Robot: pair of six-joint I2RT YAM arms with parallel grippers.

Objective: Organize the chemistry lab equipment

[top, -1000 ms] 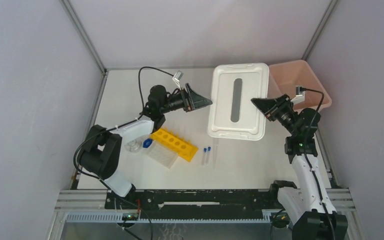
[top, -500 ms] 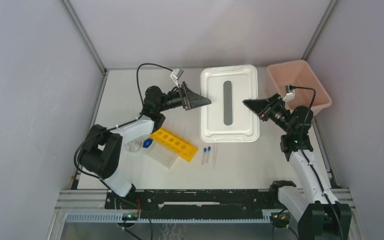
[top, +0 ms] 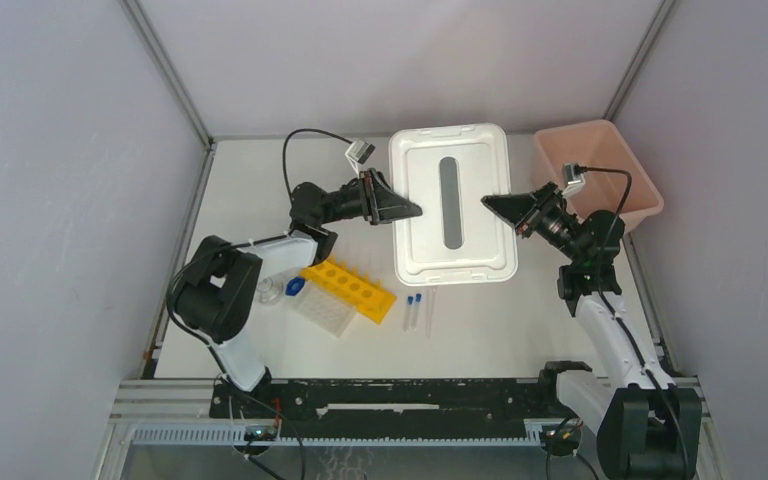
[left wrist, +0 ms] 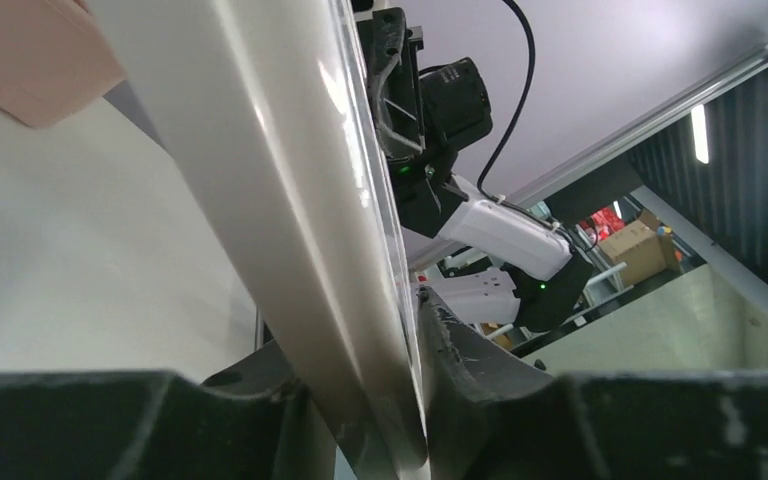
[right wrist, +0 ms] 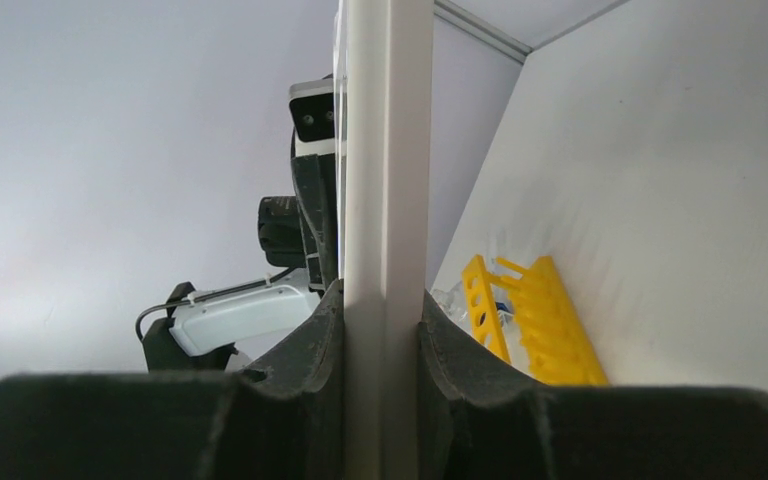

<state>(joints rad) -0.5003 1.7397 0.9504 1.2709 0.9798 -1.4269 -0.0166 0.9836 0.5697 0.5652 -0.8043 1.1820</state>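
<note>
Grey walls close in a white table [top: 260,180]. From above, the lid [top: 480,200] hangs over the back middle of the table, squared to its edges. The left gripper [top: 415,210] is at its left rim and the right gripper [top: 490,203] at its right rim. A second ago the lid sat further right, skewed and overlapping the box [top: 620,160] in the far right corner; now it is clear of the box. The left gripper then stood wide open, short of the rim. The rack [top: 348,289] lies left of centre toward the near edge, with the plate [top: 325,312] touching its near side. The glassware [top: 267,291] is just left of them. The vials [top: 412,300] and the tube [top: 430,310] lie side by side just right of the rack. None of these has moved.

At the left wrist, the lid's rim [left wrist: 290,180] runs down between the fingers, which are clamped on it. The box [left wrist: 20,50] shows at the top left.

At the right wrist, the jaws pinch the lid's edge [right wrist: 385,200] from both sides, and the rack [right wrist: 540,320] shows beyond on the table.
</note>
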